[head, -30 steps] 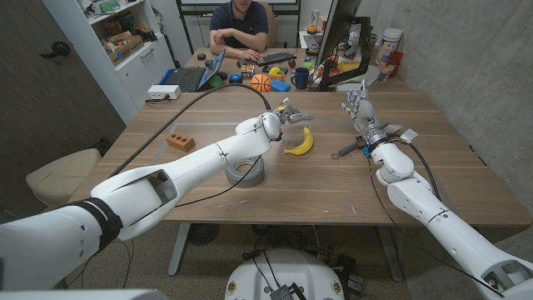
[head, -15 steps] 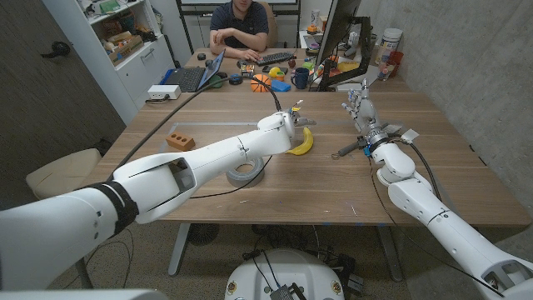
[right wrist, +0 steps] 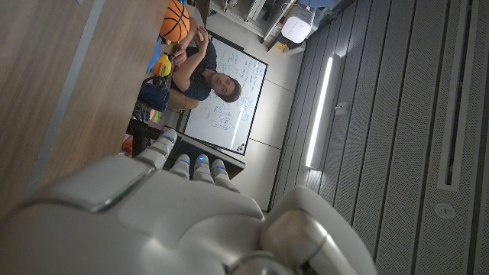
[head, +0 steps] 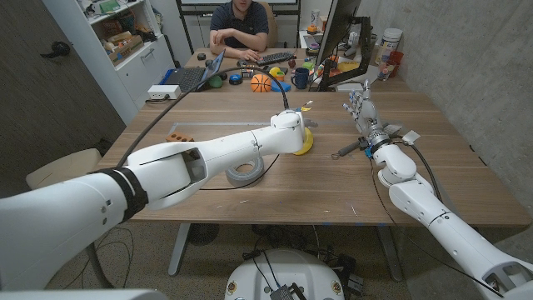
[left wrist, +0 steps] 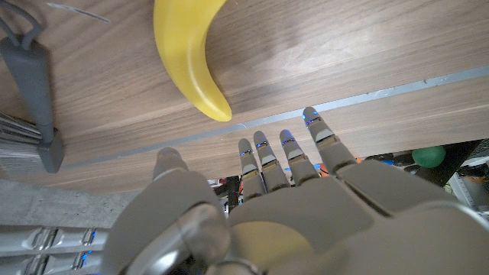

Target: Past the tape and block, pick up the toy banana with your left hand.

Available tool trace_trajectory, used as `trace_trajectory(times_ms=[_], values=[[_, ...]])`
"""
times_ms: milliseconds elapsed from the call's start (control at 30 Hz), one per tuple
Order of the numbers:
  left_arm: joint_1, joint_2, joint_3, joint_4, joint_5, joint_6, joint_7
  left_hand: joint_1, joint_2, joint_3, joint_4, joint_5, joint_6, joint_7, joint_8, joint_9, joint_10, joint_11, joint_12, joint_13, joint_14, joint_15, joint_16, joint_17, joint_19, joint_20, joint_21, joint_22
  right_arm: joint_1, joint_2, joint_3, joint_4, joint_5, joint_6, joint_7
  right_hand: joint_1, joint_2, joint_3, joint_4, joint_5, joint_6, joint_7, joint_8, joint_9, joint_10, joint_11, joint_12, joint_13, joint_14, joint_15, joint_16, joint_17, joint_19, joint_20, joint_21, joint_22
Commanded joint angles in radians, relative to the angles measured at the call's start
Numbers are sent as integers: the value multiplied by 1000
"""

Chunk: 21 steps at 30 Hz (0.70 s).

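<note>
Curved yellow plastic toy banana [left wrist: 187, 57] lying on the wooden surface [head: 333, 187], past the grey roll of tape [head: 246, 172] and the small orange-brown perforated block [head: 179, 137]. Left robot hand [head: 293, 125] extended over both and positioned directly at the banana. From the left wrist view: fingers [left wrist: 263, 156] straight and slightly parted, nothing held, fingertips just short of the banana's near tip, no contact visible. Long axis of the banana running roughly away from the fingertips, in line with the reach, with the curve bending off to one side. Judged consequence: a grasp along this line meets only the narrow tip; closing across the thicker middle requires further advance over the fruit or a turn of the wrist. Right robot hand [head: 361, 108] standing upright at the far right of the surface, fingers apart and empty, well apart from the banana. Left hand clearly the nearer.
</note>
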Motion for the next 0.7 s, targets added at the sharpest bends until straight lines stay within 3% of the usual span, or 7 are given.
trace_trajectory(times_ms=[33,200,700], values=[[-55,-55,75,54,-20,81,0,-2,-4,-4,0,-7,5,8,4,2,5,8,4,4,2,13,1,3,2,7,6,2,-13,-5,7,-11,3,7,-2,0,8,-7,-2,7,6,4,8,3,1,-1,6,1,-4,-1,6,4,1,9,7,3],[-70,-68,94,67,-36,94,2,-2,-3,-5,0,-7,5,15,3,4,5,14,1,5,-1,22,0,3,4,10,7,2,-16,-7,9,-17,2,7,-5,0,9,-8,-2,7,6,4,8,3,1,-1,5,1,-4,-2,6,4,1,8,7,3],[-149,-148,175,197,-112,115,-74,-4,-1,-5,0,-8,-4,30,-4,7,-6,29,-10,5,-22,41,-4,4,0,10,5,3,-31,-12,14,-34,2,9,-10,1,10,-9,-2,7,6,3,8,3,0,-1,5,1,-3,0,6,4,1,9,7,3]])
